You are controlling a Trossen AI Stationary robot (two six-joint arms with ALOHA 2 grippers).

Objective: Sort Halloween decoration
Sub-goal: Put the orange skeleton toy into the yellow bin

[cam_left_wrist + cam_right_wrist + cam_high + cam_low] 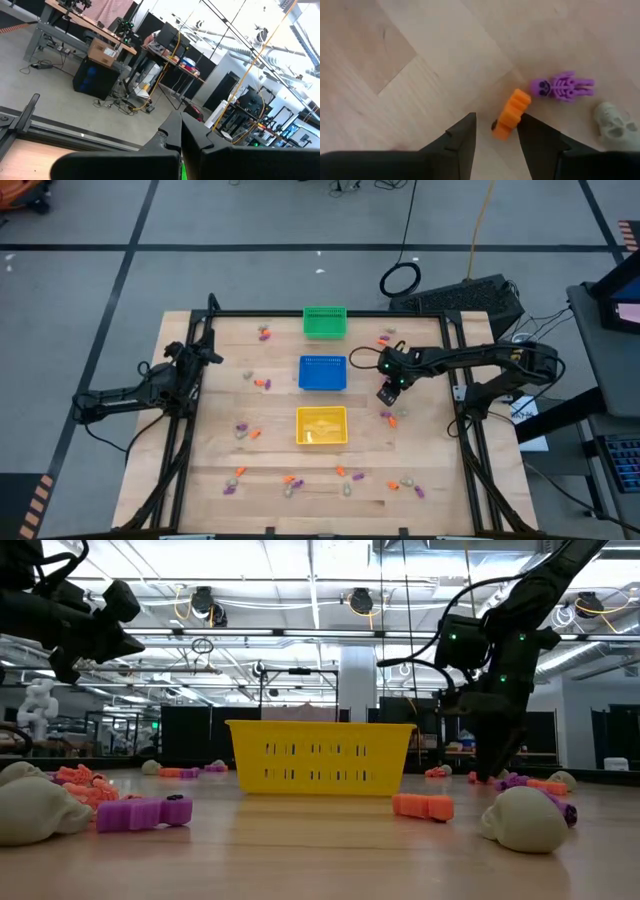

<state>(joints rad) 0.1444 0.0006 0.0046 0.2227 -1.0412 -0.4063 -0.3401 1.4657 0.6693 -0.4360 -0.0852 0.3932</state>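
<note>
Right gripper [496, 134] is over the table's [200, 480] right side, between the blue basket [322, 373] and the right edge, pointing down. Jaws are spread; the orange trinket [510, 114] sits in the gap at the fingertips. It looks to be lying on the wood, and I can't tell whether the fingers touch it.

The orange piece is elongated, long axis running roughly along the gap between the fingers, slightly tilted, one end just inside the gap and the other pointing away from the wrist. The purple skeleton [563, 85] lies just beyond it, long axis roughly crosswise to the orange one, head toward it. A pale skull [612, 123] sits near both.

More trinkets are scattered around the green basket [324, 321], the yellow basket [321, 425] and along the near edge.

Left gripper [181, 135] is raised over the left edge, clenched with nothing in it.
</note>
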